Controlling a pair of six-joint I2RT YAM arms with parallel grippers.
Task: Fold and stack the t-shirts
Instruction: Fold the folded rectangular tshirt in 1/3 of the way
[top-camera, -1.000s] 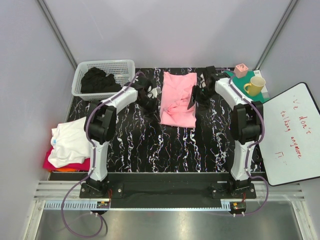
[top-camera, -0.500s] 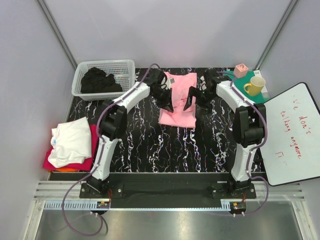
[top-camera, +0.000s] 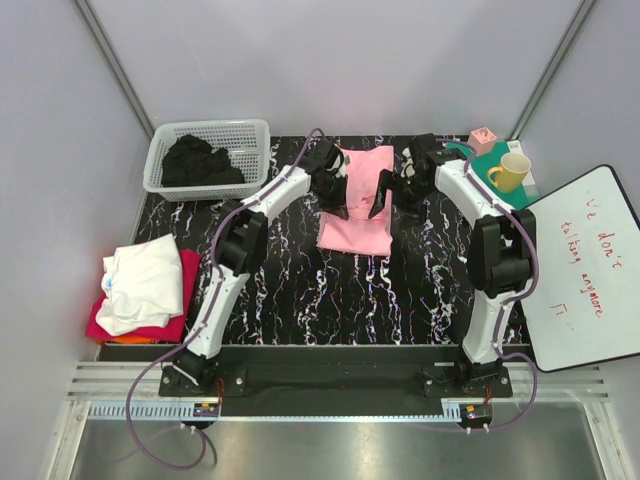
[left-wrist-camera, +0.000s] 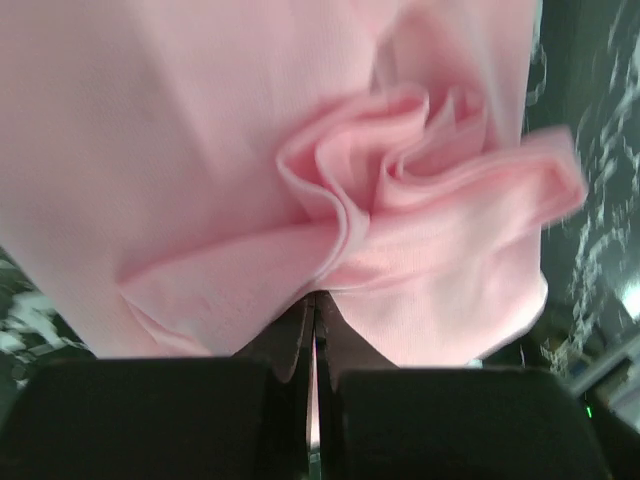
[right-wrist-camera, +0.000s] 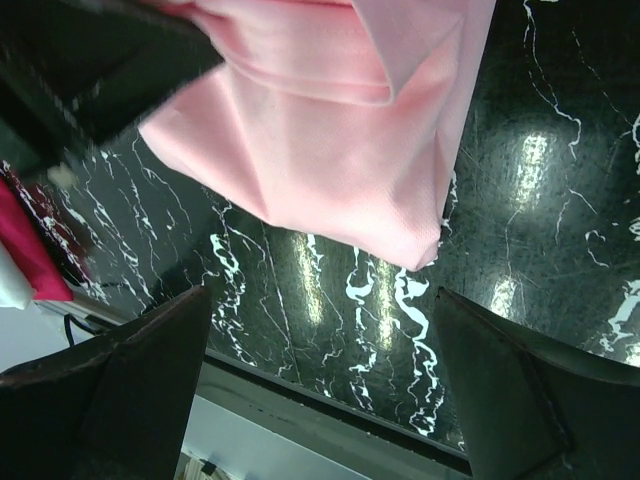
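The left gripper (left-wrist-camera: 312, 305) is closed tight. Its 2 fingers meet on a fold of the pink shirt (top-camera: 355, 230), and the cloth puckers into a rosette just beyond the tips, so I judge it is pinching a thin layer to carry it across as a fold. In the top view it sits over the shirt's middle, toward its left edge.

The right gripper (right-wrist-camera: 320, 300) stands wide open and holds nothing. Between its fingers there is only the table (top-camera: 300, 290) and the shirt's near corner. It sits at the shirt's right edge, level with the left gripper. My guess is that it is spread to take that edge or to keep out of the fold's way.

The pink shirt lies flat on the table as a long, narrow shape between the 2 arms. Its far end is smooth and its middle is rumpled where the left gripper has it. It looks part-folded, with the sides in and the lengthwise fold not yet done.

Left of the shirt and toward the arm bases, well apart from it, a white shirt (top-camera: 145, 280) rests on a magenta-red one (top-camera: 100, 325). That looks like the stack the pink shirt is bound for. Far-left of the shirt, a basket (top-camera: 205, 128) holds black shirts (top-camera: 195, 160), crumpled and waiting. To the shirt's right are a mug (top-camera: 512, 172) and a whiteboard (top-camera: 580, 270), clear of the work.
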